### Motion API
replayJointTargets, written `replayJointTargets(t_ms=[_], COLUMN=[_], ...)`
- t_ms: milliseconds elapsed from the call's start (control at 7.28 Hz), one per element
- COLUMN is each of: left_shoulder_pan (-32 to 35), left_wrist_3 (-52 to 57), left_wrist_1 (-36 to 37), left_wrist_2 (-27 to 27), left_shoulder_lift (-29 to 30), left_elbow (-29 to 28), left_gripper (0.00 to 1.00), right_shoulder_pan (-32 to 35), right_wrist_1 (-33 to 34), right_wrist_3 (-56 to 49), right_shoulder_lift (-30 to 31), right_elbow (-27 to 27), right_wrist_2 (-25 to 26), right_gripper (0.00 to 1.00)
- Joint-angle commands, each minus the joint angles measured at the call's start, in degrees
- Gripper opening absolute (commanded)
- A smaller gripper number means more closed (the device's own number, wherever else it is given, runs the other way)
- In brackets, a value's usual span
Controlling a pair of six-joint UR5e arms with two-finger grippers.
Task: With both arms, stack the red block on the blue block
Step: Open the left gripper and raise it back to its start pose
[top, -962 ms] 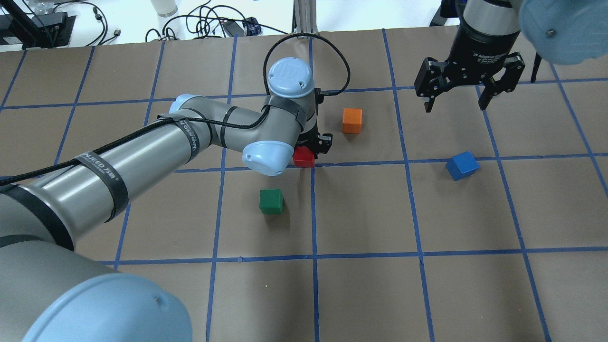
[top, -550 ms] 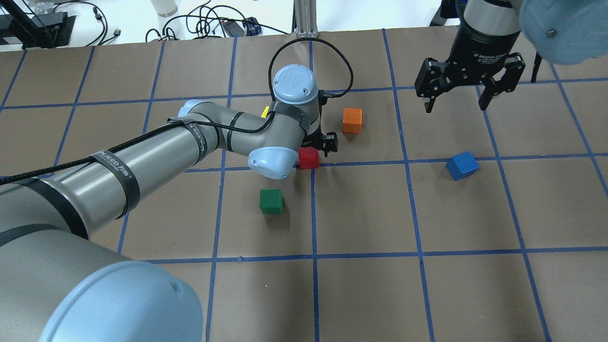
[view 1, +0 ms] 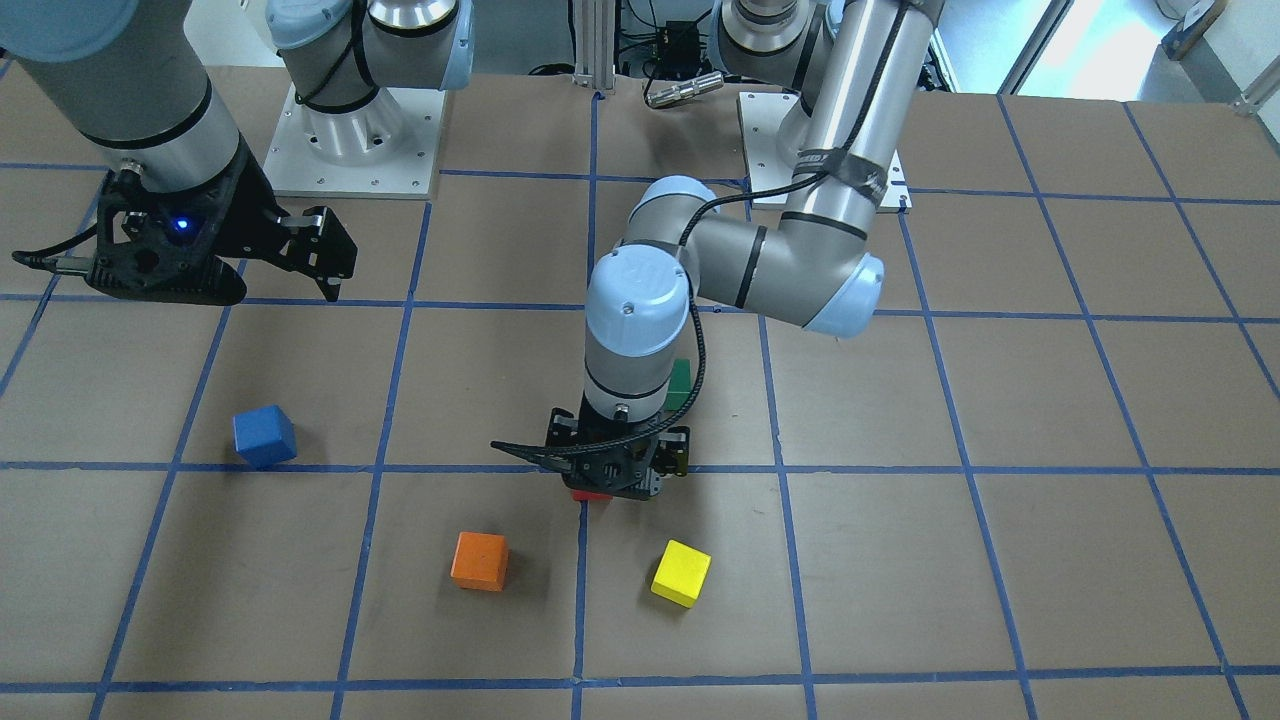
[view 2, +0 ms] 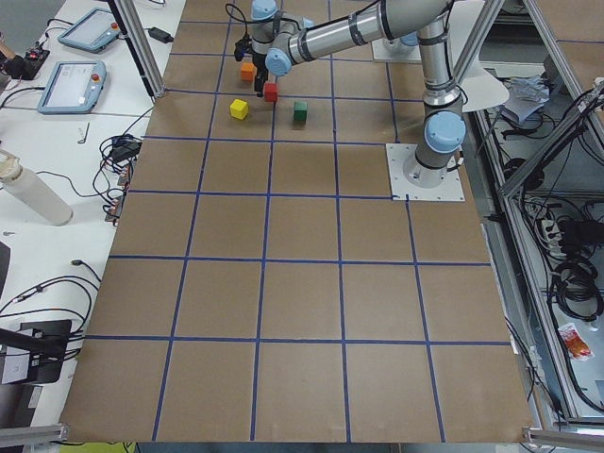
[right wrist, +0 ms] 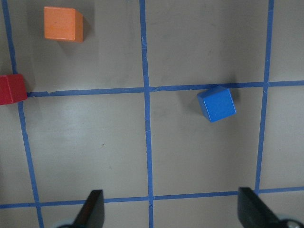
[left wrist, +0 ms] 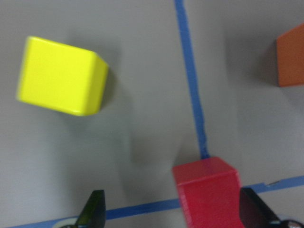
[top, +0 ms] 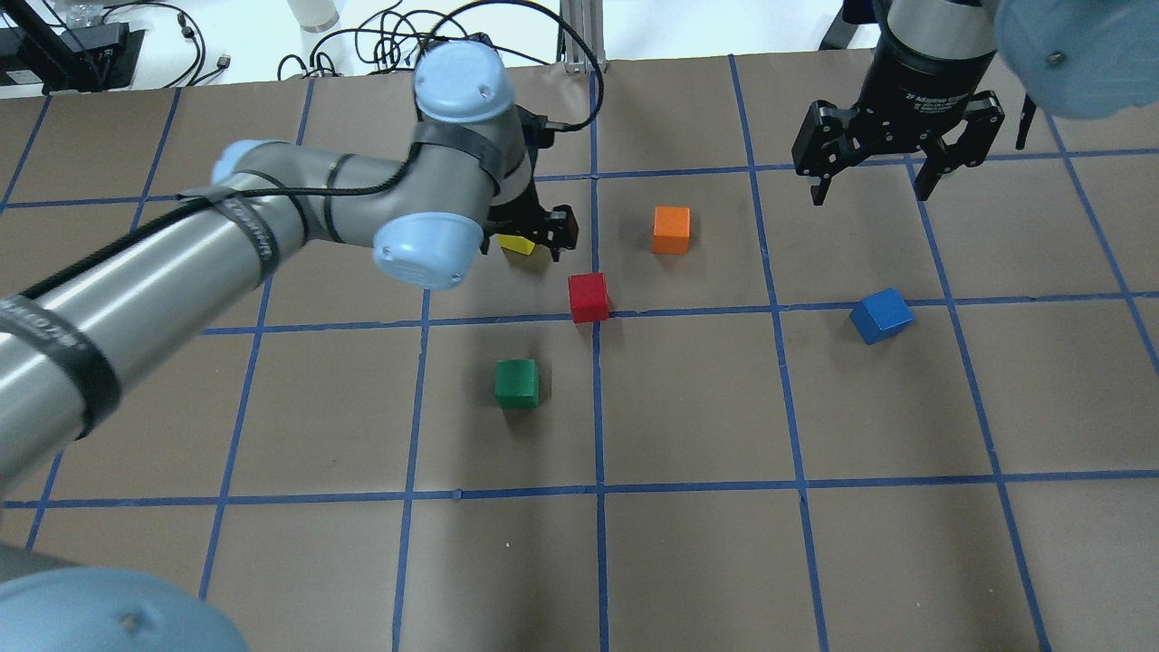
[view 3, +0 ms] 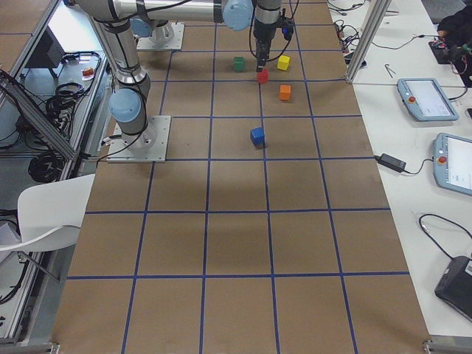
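The red block (top: 589, 297) sits on the table on a blue tape line, held by nothing. My left gripper (top: 541, 235) is open, up above it, with a yellow cube (top: 518, 244) off to one side. In the left wrist view the red block (left wrist: 209, 194) lies low in the frame, close to one open finger (left wrist: 254, 211). In the front view the gripper (view 1: 615, 475) hides most of the red block. The blue block (top: 880, 315) lies skewed at the right, also in the right wrist view (right wrist: 217, 103). My right gripper (top: 869, 186) is open, high beyond it.
An orange cube (top: 671, 229) stands just beyond the red block to the right. A green cube (top: 517, 382) stands nearer the robot, to the left. Bare brown table with blue tape lines lies between the red and blue blocks. Cables lie past the far edge.
My left arm has risen and shifted a little, and its gripper is still above the red block. The red block stays on the table. The right arm has barely moved.
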State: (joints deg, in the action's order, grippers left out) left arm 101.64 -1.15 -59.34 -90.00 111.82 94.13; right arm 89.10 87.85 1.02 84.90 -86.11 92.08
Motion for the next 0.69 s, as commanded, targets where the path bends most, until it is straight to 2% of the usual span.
replayJointTargets(t_ms=[0, 137, 412, 550], left_shoulder_pan=[-8.44, -11.70, -11.65, -11.38], left_wrist_3=[10.16, 12.99, 12.93, 12.32], left_wrist_1=[-10.66, -15.50, -21.67, -23.18], left_wrist_2=[-0.17, 0.09, 0.01, -0.08], left_shoulder_lift=[-9.91, -13.52, -21.78, -23.48], left_elbow=[0.18, 0.09, -0.69, -0.87], left_gripper=[1.00, 1.00, 1.00, 1.00], right_shoulder_pan=[0.11, 0.11, 0.81, 2.20], right_wrist_1=[0.48, 0.31, 1.35, 1.89], right_wrist_3=[0.55, 0.73, 0.65, 0.56], right_shoulder_lift=[-0.25, -0.61, -1.39, -3.23], right_elbow=[-0.29, -0.38, 0.75, 1.20], right_wrist_2=[-0.93, -0.94, -1.38, -1.55], right_gripper=[1.00, 1.00, 1.00, 1.00])
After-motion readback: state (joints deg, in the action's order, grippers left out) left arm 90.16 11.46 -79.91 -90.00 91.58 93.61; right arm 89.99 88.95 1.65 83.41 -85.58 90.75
